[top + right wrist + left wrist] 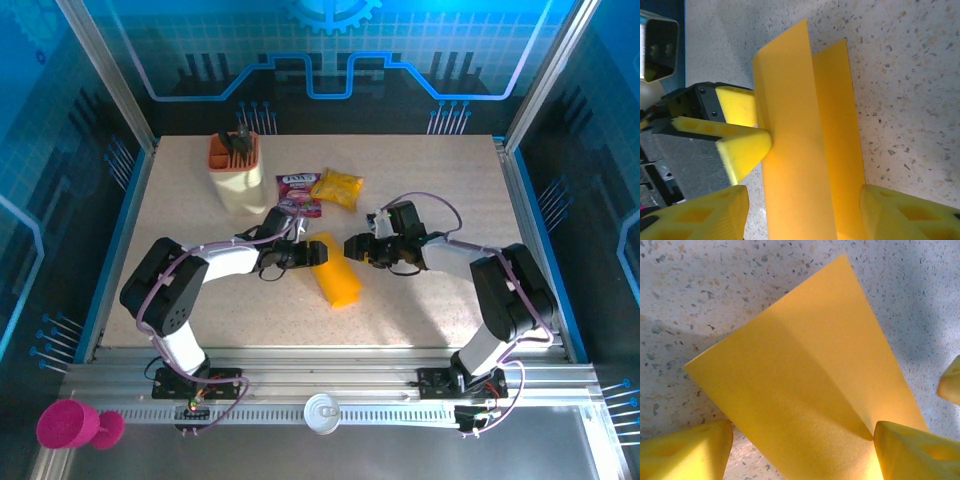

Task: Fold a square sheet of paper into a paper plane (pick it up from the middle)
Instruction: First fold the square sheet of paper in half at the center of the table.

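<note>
The folded paper [337, 280] is lying in the middle of the table [450, 200], one flap standing up. The left gripper [306, 253] is straddling its far end, fingers spread, one tip touching the raised flap. The right gripper [802, 200] is hovering over the paper, jaws apart on either side, clasping nothing.
</note>
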Motion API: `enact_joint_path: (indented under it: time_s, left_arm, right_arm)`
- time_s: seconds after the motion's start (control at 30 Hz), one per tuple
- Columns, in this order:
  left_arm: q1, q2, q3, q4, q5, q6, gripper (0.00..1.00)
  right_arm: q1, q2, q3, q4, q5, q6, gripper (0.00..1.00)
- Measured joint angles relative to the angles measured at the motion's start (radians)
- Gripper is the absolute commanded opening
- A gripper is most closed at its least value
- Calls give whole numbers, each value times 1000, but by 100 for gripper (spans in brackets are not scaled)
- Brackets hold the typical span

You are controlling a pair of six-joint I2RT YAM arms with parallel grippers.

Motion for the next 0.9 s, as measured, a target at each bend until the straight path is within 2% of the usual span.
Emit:
enact_joint_path:
  time_s: [0.13,0.3,0.4,0.57,0.9]
  left_arm:
    - [8,0,0,0,7,3,75]
    - [12,0,0,0,13,4,75]
    - [15,0,0,0,19,7,75]
    - [19,0,0,1,22,6,76]
    - [42,-1,-5,48,53,-20,77]
  right_arm:
    - [0,59,8,26,-32,2,56]
    - [2,100,9,76,-69,27,44]
    - [2,107,9,109,-88,47,32]
    - [2,107,8,154,-109,68,2]
    - [34,106,-72,247,-93,128,0]
